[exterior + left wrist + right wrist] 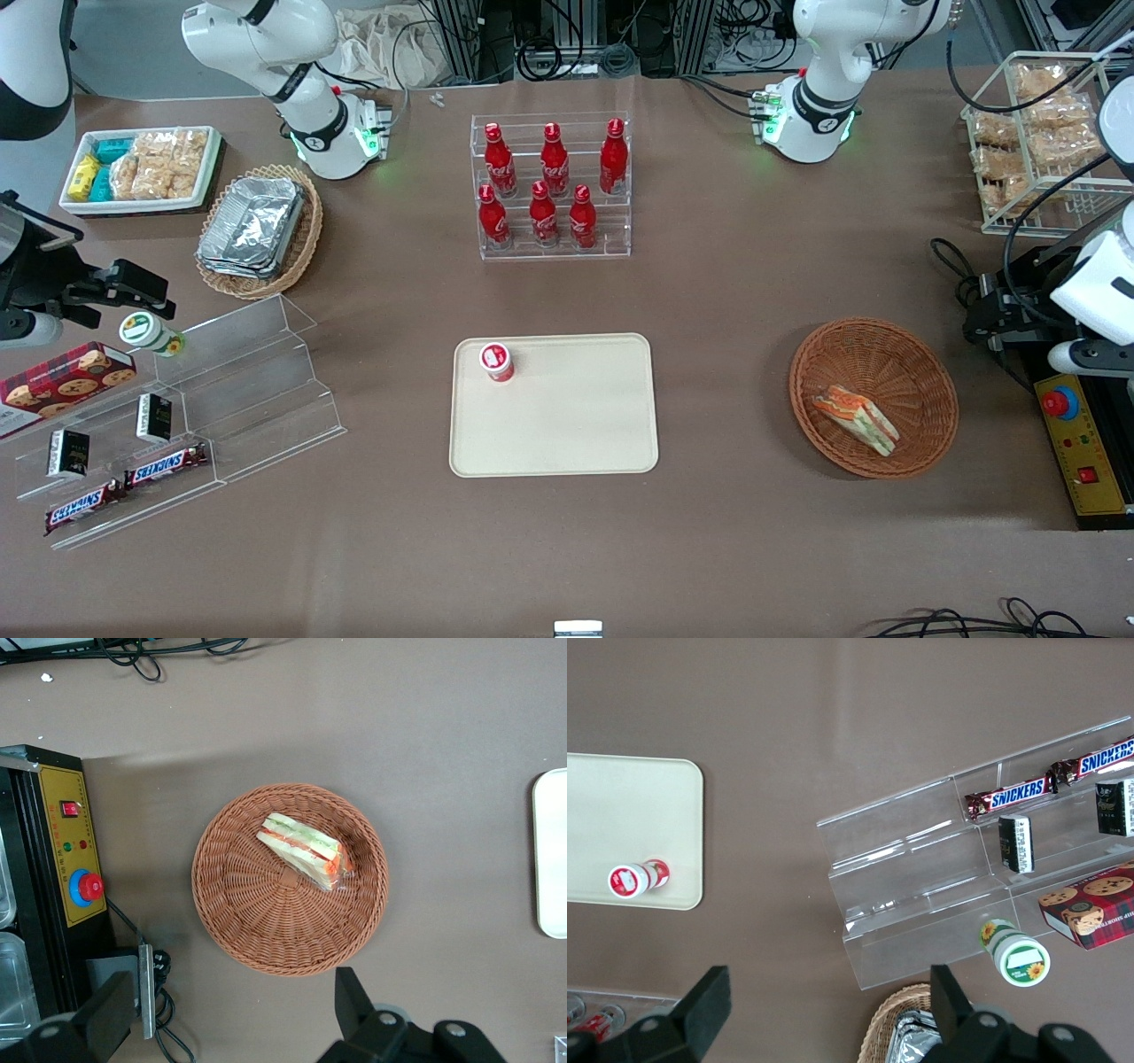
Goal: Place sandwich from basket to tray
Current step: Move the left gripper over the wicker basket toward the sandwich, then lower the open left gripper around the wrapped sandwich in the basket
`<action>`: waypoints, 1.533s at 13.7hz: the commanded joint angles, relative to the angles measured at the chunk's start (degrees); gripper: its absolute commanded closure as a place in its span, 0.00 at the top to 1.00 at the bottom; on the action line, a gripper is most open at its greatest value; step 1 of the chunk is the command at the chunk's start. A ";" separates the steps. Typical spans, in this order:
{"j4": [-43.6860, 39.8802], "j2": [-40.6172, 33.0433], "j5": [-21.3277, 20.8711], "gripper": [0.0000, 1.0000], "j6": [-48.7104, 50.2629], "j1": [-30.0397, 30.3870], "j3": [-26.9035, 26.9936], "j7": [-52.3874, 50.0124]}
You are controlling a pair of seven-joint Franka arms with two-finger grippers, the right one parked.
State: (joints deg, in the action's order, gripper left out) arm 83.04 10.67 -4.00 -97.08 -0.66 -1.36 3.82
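Bare brown table surrounds the basket (873, 398) on every side, and open tabletop lies between it and the tray (567, 447), which carries only a small red-and-white cup (497, 361) in one corner. The sandwich (303, 849) lies in the basket, leaning toward its rim. My gripper (232, 1014) hangs above the table roughly over the basket, fingers (353, 1001) spread wide, holding and touching nothing.
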 commanded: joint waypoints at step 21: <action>14.87 5.93 2.58 1.00 -15.68 -2.15 -0.40 -26.44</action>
State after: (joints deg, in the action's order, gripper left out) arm 97.87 14.65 -2.61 -111.66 -2.40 -1.76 -14.98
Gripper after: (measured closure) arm 0.000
